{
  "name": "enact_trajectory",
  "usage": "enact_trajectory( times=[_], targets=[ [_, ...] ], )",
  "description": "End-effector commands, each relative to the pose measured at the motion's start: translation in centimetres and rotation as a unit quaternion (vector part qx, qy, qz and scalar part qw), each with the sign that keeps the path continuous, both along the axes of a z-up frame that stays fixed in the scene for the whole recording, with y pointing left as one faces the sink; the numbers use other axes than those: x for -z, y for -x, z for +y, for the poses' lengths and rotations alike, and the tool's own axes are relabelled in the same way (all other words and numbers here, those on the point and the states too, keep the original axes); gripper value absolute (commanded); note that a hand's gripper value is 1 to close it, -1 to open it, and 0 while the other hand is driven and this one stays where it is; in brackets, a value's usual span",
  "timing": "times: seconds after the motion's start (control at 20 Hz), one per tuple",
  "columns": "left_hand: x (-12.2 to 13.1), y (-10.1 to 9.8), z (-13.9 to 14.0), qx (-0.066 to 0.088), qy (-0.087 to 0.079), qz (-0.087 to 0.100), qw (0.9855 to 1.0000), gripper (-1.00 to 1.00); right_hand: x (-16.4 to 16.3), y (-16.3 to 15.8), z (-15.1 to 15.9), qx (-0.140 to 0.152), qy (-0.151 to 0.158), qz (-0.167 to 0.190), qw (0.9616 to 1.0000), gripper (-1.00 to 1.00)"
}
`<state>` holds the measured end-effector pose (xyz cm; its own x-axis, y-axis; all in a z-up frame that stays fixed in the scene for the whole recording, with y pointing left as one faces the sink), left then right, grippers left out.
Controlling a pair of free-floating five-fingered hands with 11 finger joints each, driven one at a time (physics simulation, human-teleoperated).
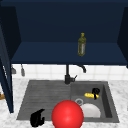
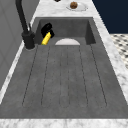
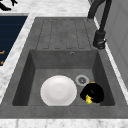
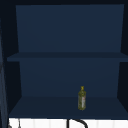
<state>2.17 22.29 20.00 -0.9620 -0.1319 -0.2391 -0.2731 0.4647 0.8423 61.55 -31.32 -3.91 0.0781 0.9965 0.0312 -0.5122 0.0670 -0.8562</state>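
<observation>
A dark blue wall cabinet stands open above the marble desk, its lower shelf carrying a lone olive-green bottle right of centre, with bare shelf on both sides. Below, the grey sink spans the desk: a ribbed drainboard on the left, a basin on the right, a black faucet at the back edge between them. A red ball sits at the sink's front edge. A white plate lies on the basin floor, beside the drain. The right hand is down in the basin near its back wall, fingers curled round a yellow banana, just apart from the plate. The left hand hangs at the drainboard's front left corner, fingers curled on nothing.
</observation>
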Motion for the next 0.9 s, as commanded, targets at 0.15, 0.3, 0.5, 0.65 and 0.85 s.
enact_trajectory(
  times=[0.15,0.3,0.5,0.65,0.85],
  targets=[
    [0.0,0.0,0.0,0.0,0.0,0.0,1.0,0.0,-3.4,0.5,-1.0,-0.001,-0.023,0.028,0.9993,1.0],
    [0.0,0.0,0.0,0.0,0.0,0.0,1.0,0.0,-5.1,1.4,-1.6,-0.002,-0.023,0.037,0.999,1.0],
    [0.0,0.0,0.0,0.0,0.0,0.0,1.0,0.0,-7.6,2.2,-2.1,-0.005,-0.021,0.045,0.9987,1.0],
    [0.0,0.0,0.0,0.0,0.0,0.0,1.0,0.0,-9.3,3.0,-2.6,-0.005,-0.023,0.05,0.9984,1.0],
    [0.0,0.0,0.0,0.0,0.0,0.0,1.0,0.0,-11.7,4.4,-3.2,-0.004,-0.03,0.052,0.9982,1.0]
  ],
)
